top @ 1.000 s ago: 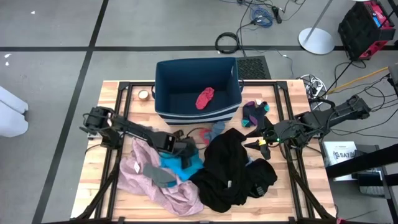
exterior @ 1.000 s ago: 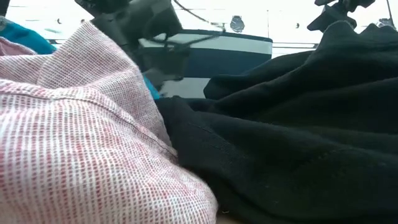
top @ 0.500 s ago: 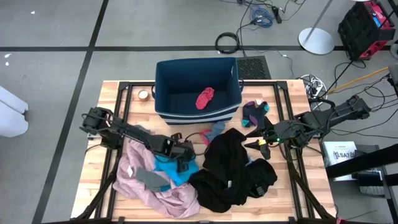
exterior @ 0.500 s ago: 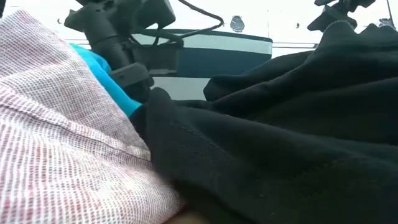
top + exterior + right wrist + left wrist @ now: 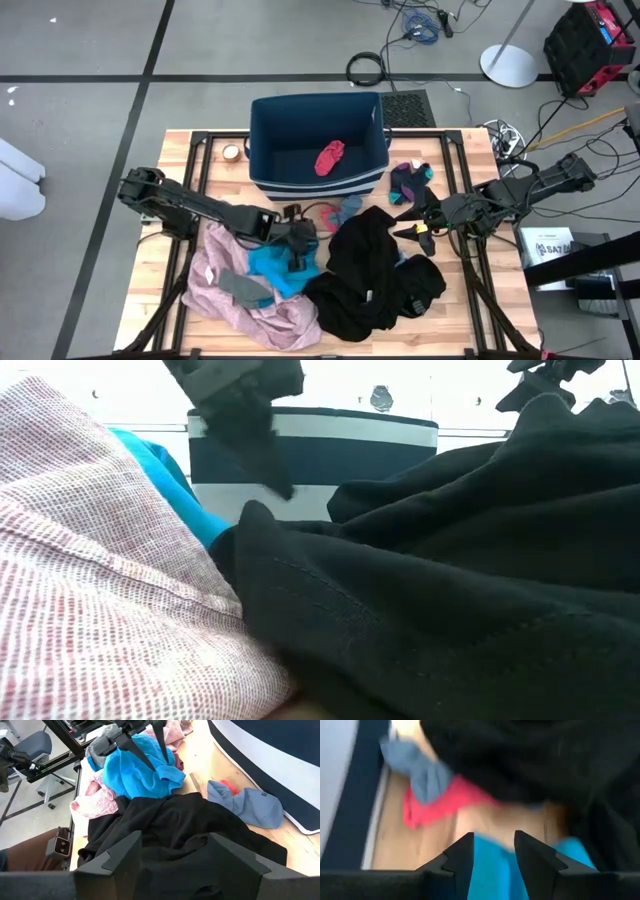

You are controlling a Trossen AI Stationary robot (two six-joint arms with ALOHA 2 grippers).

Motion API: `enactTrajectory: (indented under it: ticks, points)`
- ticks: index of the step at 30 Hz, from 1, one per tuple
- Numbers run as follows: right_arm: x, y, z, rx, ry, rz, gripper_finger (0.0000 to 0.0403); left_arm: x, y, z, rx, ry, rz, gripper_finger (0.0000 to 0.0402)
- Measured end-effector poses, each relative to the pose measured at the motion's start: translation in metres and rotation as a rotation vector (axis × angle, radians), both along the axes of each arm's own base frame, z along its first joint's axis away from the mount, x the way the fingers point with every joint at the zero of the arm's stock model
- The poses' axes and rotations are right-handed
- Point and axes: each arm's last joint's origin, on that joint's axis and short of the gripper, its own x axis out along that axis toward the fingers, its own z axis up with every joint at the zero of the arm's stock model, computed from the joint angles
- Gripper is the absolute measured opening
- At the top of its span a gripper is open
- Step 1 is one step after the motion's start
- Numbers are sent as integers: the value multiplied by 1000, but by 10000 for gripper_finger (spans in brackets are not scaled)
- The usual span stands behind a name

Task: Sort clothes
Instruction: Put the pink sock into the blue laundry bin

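Note:
A teal garment [image 5: 272,268] lies on a large pale pink one [image 5: 222,272], with a grey piece [image 5: 240,288] beside it. To their right a big black garment [image 5: 370,275] is heaped on the table. My left gripper [image 5: 303,245] hangs open just above the teal garment [image 5: 140,770]. Its fingers [image 5: 162,745] slant down and touch nothing; teal cloth [image 5: 495,870] shows in the gap between them. My right gripper [image 5: 420,228] waits open over the right edge of the black garment [image 5: 175,820].
The dark blue bin [image 5: 265,140] stands at the far middle with a red piece [image 5: 329,157] inside. In front of it a grey-blue piece [image 5: 347,207] lies on a red one [image 5: 227,785]. Dark socks [image 5: 410,180] lie right of the bin, a tape roll [image 5: 232,152] left.
My left gripper has risen from the clothes pile and now hangs clear above the teal garment. The pink garment's raised fold has sunk back, and the teal and grey pieces have shifted a little toward the table's left. My right arm has kept still.

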Motion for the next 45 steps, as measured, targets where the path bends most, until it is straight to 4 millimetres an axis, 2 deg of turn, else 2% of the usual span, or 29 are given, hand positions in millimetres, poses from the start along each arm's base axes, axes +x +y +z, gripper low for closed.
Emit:
enactTrajectory:
  ticks: [7,13,18,22,24,29,32,35,39,43,45]
  points:
    - [0,0,0,-14,0,5,215,32,26,-37,157,-33,-1,150]
    - [-1,0,-1,-19,10,6,215,42,47,-75,213,78,1,151]
    - [-1,-1,-1,-33,15,12,215,50,56,-89,303,123,8,151]
    - [-2,-1,-3,-33,29,9,215,58,56,-87,339,71,-15,151]
    - [-2,-1,-3,-32,30,8,215,61,57,-89,317,51,-28,151]
    - [-2,-1,-3,-13,36,-5,215,64,65,-103,124,53,-45,151]
    - [-2,-1,-3,-8,37,-7,215,65,66,-113,94,82,-43,141]
    - [-2,-1,-3,3,38,-13,215,63,59,-114,86,97,-50,102]
    - [-2,-1,-3,12,38,-18,215,57,48,-103,85,149,-68,21]
    - [-2,-1,-3,12,38,-18,215,48,32,-80,123,221,-72,14]
    - [-2,-1,-3,12,37,-18,215,45,23,-58,165,202,-92,12]
